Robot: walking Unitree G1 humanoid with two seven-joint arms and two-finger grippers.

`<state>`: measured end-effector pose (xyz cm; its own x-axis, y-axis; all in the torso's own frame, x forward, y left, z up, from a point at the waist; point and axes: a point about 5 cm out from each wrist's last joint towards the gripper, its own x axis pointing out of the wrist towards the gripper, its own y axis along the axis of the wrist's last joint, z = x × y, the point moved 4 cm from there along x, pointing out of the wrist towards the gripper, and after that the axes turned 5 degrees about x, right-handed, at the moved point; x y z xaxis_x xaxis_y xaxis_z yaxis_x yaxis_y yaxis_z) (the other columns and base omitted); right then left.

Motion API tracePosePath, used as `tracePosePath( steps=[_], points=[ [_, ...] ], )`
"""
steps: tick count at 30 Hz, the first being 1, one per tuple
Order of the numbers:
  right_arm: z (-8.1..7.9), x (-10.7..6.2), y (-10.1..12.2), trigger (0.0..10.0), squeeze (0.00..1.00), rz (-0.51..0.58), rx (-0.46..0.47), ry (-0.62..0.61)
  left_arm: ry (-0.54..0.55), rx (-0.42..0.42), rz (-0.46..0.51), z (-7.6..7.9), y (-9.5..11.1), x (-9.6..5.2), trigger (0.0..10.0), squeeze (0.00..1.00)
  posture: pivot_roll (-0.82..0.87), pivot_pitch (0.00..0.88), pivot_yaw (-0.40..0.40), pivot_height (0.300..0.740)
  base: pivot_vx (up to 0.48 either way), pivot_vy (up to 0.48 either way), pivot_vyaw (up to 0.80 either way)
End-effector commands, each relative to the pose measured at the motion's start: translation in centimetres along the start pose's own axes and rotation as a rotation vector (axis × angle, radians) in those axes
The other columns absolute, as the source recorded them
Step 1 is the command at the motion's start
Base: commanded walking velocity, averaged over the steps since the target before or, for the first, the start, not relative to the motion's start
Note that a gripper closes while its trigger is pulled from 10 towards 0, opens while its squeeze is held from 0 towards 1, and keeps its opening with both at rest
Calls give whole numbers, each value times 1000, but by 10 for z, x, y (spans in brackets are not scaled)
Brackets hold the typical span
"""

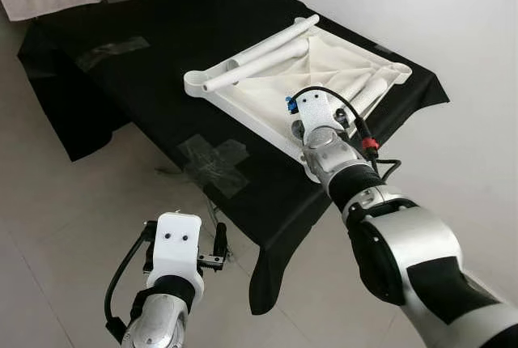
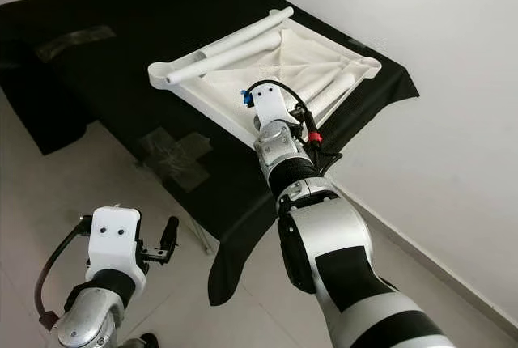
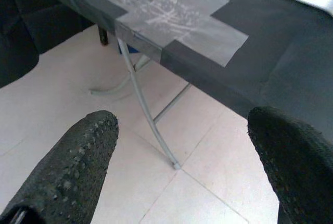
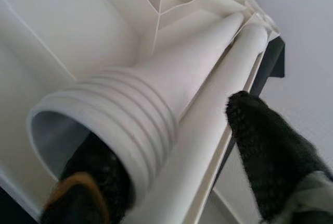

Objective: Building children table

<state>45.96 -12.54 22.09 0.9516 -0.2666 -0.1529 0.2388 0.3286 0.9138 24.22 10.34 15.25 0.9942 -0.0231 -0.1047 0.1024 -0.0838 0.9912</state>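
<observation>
1. A pale tiled floor [image 1: 73, 227] and a plain white wall [image 1: 453, 24] frame the scene. A counter [image 1: 154, 65] draped in black cloth runs from the upper left of the frame toward the middle right, and patches of grey tape [image 1: 214, 163] hold the cloth at its near edge.
2. The white tabletop [image 1: 267, 93] of the children's table lies upside down on the counter at centre-right of the frame, its ribbed underside up. That is likely so the leg sockets face upward for fitting.
3. Two white legs [image 1: 259, 55] lie loose along its far edge, parked inside the rim, which probably keeps them from rolling off.
4. Two more legs rest along the right-hand edge. The right hand [image 4: 171, 182] is at them, with one black finger inside the threaded, open end of the near leg [image 4: 156, 109] and the other finger outside against the neighbouring leg. It is not yet grasping the near leg by its wall, a hold that should let the leg be lifted clear.
5. The left hand [image 3: 182, 146] hangs at the lower left of the frame, below the counter edge and well apart from the parts. It is released, fingers spread, holding nothing.
</observation>
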Motion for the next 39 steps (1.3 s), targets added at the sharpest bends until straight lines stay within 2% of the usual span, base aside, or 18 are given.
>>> tracePosePath(
  steps=[1,4,7,11,16,20,21,24,25,26,29,30,31,32,34,35,37,39],
  points=[
    [9,3,-5,0,0,-12,11,-26,-54,-92,15,20,10,-7,10000,0,14,230,-198,740,0,0,0],
    [5,2,-1,0,0,10,27,-10,-50,-89,15,19,10,-6,10000,0,12,228,-197,740,0,0,0],
    [-8,-2,7,0,0,58,50,27,-46,-85,16,17,11,-5,10000,0,15,217,-192,740,0,0,0],
    [-16,-6,16,0,0,101,53,35,-42,-81,20,16,11,-3,10000,0,13,206,-188,740,0,0,0],
    [-23,-16,47,0,0,243,37,18,-41,-76,22,14,11,1,10000,0,15,174,-182,740,0,0,0],
    [-24,-20,59,0,0,307,43,2,-42,-75,24,13,10,2,10000,0,15,164,-179,740,0,0,0],
    [-19,-23,70,0,0,369,56,-18,-44,-73,29,13,11,3,10000,0,22,149,-176,740,0,0,0],
    [-17,-24,73,0,0,393,60,-26,-45,-72,30,13,11,4,10000,0,22,149,-176,740,0,0,0],
    [-12,-26,84,0,0,448,130,2,-40,-68,36,10,11,6,10000,0,26,123,-163,740,0,0,0],
    [-8,-27,87,0,0,481,149,7,-39,-66,37,9,11,7,10000,0,25,112,-160,740,0,0,0],
    [-6,-27,90,0,0,503,159,7,-38,-65,38,9,11,8,10000,0,25,112,-160,740,0,0,0],
    [-3,-29,92,0,0,532,200,21,-39,-64,39,8,11,9,10000,0,24,102,-152,740,0,0,0],
    [-3,-29,92,0,0,532,200,21,-39,-64,39,8,11,9,10000,0,24,102,-152,740,0,0,0],
    [2,-29,93,0,0,547,257,36,-39,-64,39,7,11,10,10000,0,25,96,-148,740,0,0,0],
    [18,-34,101,0,0,657,334,69,-43,-61,45,6,12,13,10000,0,29,90,-142,740,0,0,0],
    [18,-34,101,0,0,657,334,69,-43,-61,45,6,12,13,10000,0,29,90,-142,740,0,0,0],
    [28,-37,104,0,0,701,397,91,-44,-60,50,5,13,16,10000,0,29,88,-137,740,0,0,0],
    [30,-37,104,0,0,703,427,102,-45,-59,52,4,13,16,10000,0,32,85,-136,740,0,0,0]
  ],
)
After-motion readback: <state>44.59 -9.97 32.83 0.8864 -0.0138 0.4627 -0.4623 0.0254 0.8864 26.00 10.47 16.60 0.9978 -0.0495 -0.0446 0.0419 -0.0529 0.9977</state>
